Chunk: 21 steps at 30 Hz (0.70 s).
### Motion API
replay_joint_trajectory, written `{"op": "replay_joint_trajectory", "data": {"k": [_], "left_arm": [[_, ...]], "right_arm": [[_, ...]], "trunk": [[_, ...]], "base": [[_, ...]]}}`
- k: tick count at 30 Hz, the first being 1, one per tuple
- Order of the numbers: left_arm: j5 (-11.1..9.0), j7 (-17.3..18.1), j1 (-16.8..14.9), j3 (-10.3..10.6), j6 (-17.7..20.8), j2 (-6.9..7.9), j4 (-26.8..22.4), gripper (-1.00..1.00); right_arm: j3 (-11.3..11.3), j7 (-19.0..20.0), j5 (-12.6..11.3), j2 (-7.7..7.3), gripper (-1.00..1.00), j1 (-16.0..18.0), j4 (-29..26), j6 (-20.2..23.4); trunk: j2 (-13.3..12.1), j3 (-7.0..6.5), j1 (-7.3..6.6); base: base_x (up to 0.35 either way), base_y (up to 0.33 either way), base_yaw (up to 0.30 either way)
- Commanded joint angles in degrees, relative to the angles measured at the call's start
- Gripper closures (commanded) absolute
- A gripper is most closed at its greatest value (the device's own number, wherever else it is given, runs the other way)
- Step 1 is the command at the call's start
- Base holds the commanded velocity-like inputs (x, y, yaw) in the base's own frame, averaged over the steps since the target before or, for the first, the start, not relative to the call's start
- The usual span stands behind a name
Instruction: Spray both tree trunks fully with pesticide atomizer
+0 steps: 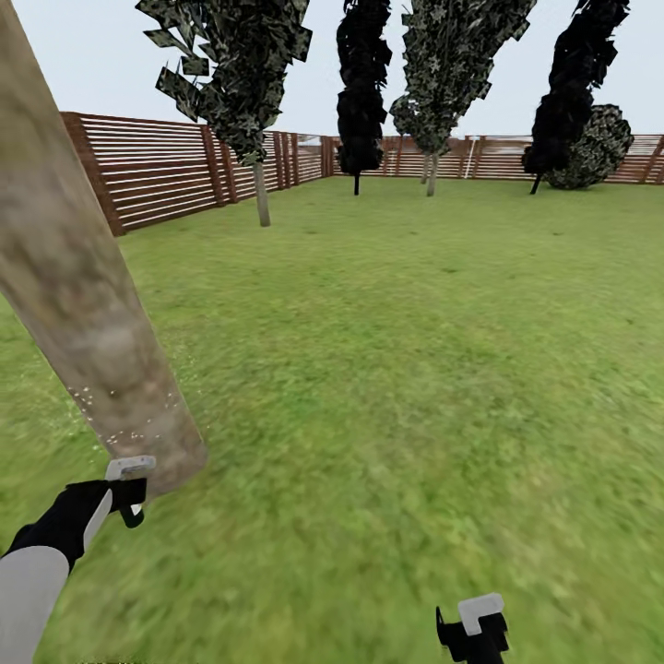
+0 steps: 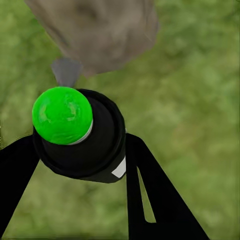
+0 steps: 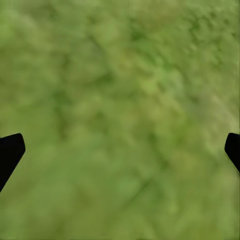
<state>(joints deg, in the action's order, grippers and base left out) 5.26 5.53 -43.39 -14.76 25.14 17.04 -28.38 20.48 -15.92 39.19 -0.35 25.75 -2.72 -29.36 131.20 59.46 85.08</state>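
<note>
two claws over grass: left claw [image 2: 80, 165] around green-capped black atomizer [image 2: 80, 135] near speckled trunk [image 1: 83, 295], right claw [image 3: 120, 150] wide.

Trunk [image 1: 78, 304]: mottled grey-beige bark, matt, smooth-looking, with fine whitish specks [image 1: 120, 420] near its base. Grass [image 1: 397, 369]: blurry green, matt, soft texture. Fence [image 1: 166, 171]: brown horizontal wooden slats, matt. Atomizer [image 2: 82, 135]: black body, matt, plastic-looking, with a glossy bright-green cap. Left gripper [image 2: 75, 165] fingers [image 2: 150, 195]: flat black, matt. Right gripper [image 3: 120, 150]: same matt black finish.
</note>
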Motion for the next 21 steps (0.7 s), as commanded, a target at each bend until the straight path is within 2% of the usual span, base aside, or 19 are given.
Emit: {"op": "replay_joint_trajectory", "data": {"k": [1,11,16,21], "left_arm": [[0.01,0.01,-0.01,0.0,0.0,-0.01,0.0,1.0],[0.01,0.01,-0.01,0.0,-0.01,-0.02,0.0,1.0],[-0.09,-0.03,0.0,-0.1,0.06,0.02,-0.56,1.0],[0.03,0.35,-0.2,0.26,1.17,-0.01,-8.31,1.0]], "right_arm": [[0.0,0.01,0.0,0.01,-1.0,0.0,0.0,0.0],[0.0,0.01,0.01,0.09,-1.0,0.0,0.0,0.0],[0.0,-0.07,-0.06,-0.01,-1.0,0.0,0.0,0.0],[0.0,-0.07,-0.01,-0.17,-1.0,0.0,0.0,0.0]], "trunk": [[0.0,0.0,0.0],[0.0,0.0,0.0],[0.0,0.0,0.0],[0.0,0.0,0.0]], "base": [[0.184,-0.235,0.274],[0.191,-0.223,0.028],[-0.013,-0.257,0.25],[-0.077,-0.029,0.277]]}}
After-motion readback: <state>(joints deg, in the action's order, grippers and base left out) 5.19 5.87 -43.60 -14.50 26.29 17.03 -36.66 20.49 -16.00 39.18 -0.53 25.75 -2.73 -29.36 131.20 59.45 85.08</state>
